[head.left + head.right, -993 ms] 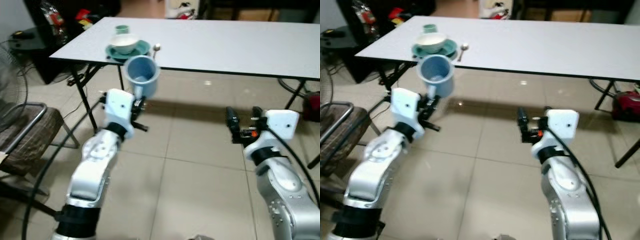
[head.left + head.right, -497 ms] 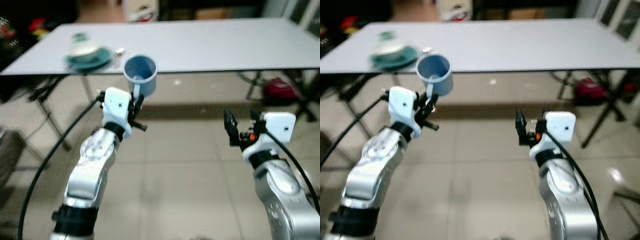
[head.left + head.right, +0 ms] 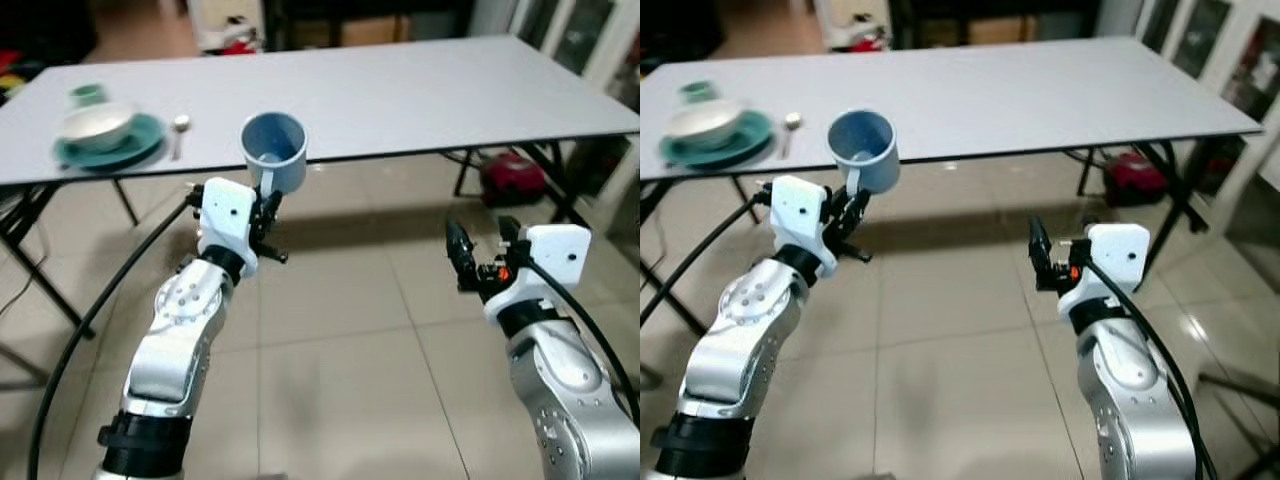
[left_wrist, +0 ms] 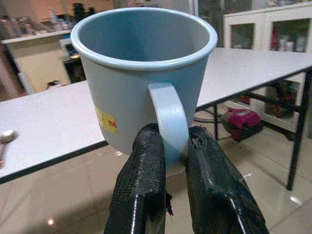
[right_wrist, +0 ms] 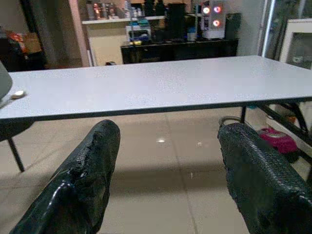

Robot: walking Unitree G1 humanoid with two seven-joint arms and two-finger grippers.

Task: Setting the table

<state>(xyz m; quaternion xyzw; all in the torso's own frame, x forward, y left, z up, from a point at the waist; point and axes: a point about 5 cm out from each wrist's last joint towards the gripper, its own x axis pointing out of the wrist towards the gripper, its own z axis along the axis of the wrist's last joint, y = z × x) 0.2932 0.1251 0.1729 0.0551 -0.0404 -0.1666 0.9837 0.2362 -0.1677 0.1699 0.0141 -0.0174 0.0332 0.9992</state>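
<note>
Pale tiled floor (image 3: 340, 330) underfoot, long white rectangular worktop (image 3: 420, 90) on black folding legs stretching across the far side. On its far-left end, one place already laid: a white bowl (image 3: 95, 125) sitting on a round teal plate (image 3: 140, 145), a small green cup (image 3: 87, 95) just beyond, a metal spoon (image 3: 180, 125) lying just right of the plate. Beneath the right end, a red canister-like object (image 3: 510, 178) on the floor.

Left gripper (image 4: 168, 156) raised short of the near edge of the worktop, its black fingers (image 4: 144, 180) pinching the handle of a light-blue plastic mug (image 3: 275, 150) with a small yellow label, held upright, mouth up, in the air and not yet over the worktop. Right gripper (image 3: 482, 250) lifted at the right, fingers (image 5: 92, 175) spread wide with nothing between them.

Judged progress: partway. First setting looks complete; mug in hand not yet placed, presumably meant for the worktop's bare stretch, from the middle to the right end. Left to do: bring the mug over the edge, set it down upright, release; any further pieces not visible.
</note>
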